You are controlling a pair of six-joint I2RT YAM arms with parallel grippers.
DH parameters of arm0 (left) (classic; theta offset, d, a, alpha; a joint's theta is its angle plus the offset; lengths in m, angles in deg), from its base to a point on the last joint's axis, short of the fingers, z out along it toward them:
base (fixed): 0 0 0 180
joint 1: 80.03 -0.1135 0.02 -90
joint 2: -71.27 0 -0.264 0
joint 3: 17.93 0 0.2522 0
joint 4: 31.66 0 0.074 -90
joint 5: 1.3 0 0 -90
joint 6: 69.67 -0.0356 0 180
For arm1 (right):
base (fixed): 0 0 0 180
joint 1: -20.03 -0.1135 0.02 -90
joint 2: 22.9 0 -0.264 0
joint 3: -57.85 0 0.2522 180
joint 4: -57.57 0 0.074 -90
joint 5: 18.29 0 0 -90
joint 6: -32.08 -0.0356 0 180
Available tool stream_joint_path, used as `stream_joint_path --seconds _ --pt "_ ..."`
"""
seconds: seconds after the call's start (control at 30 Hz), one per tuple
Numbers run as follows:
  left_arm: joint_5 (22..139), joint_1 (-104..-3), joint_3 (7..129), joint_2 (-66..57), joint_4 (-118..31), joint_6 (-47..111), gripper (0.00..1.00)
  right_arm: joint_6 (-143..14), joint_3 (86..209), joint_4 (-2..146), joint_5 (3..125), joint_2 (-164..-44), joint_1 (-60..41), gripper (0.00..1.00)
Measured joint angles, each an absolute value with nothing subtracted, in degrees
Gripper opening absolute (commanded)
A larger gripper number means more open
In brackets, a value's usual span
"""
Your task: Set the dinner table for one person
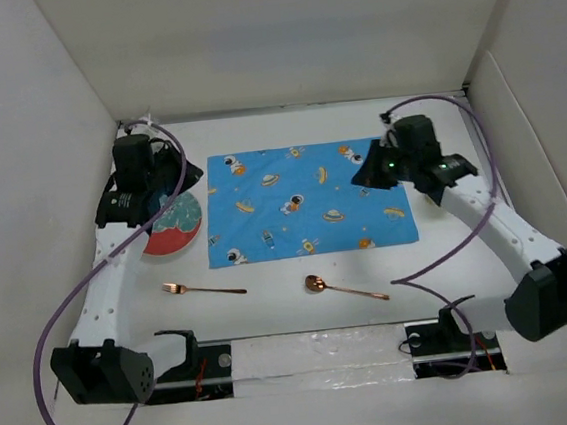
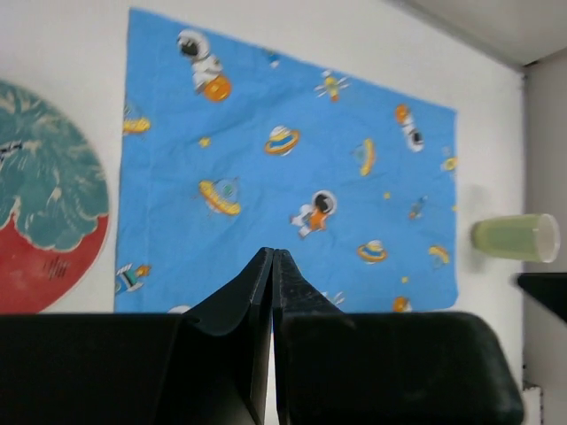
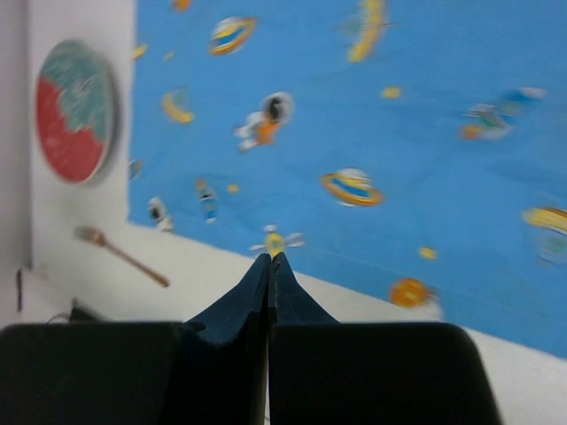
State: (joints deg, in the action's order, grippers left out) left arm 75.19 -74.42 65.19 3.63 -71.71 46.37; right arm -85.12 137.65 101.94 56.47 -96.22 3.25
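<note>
The white dinner table (image 1: 286, 132) carries a blue space-patterned placemat (image 1: 308, 202) at its middle. A red and teal plate (image 1: 172, 226) lies left of the mat, partly under my left gripper (image 1: 180, 177). That gripper is shut and empty above the plate's far edge. My right gripper (image 1: 368, 172) is shut and empty over the mat's right far part. A copper fork (image 1: 203, 290) and a copper spoon (image 1: 343, 287) lie in front of the mat. A pale green cup (image 2: 516, 237) stands right of the mat in the left wrist view; my right arm hides it in the top view.
White walls (image 1: 46, 145) border the table on the left, back and right. The plate (image 3: 75, 111) and the fork (image 3: 120, 255) also show in the right wrist view, blurred. Purple cables (image 1: 71, 303) loop beside both arms.
</note>
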Motion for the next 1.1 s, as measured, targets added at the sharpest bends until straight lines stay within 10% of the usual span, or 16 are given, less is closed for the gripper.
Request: stream_joint_path --seconds 0.2,0.53,1.1 --pt "74.05 -74.00 70.26 7.96 -71.88 47.77 0.00 -92.01 148.79 91.43 55.09 -117.93 -14.02 0.00" --pt "70.18 -71.73 67.51 14.45 -71.23 49.97 0.31 -100.10 174.65 82.16 52.64 -148.20 -24.92 0.52" --pt "74.07 -57.90 68.47 14.34 -73.37 47.70 0.32 -106.22 208.94 87.38 58.96 -176.07 -31.09 0.55"
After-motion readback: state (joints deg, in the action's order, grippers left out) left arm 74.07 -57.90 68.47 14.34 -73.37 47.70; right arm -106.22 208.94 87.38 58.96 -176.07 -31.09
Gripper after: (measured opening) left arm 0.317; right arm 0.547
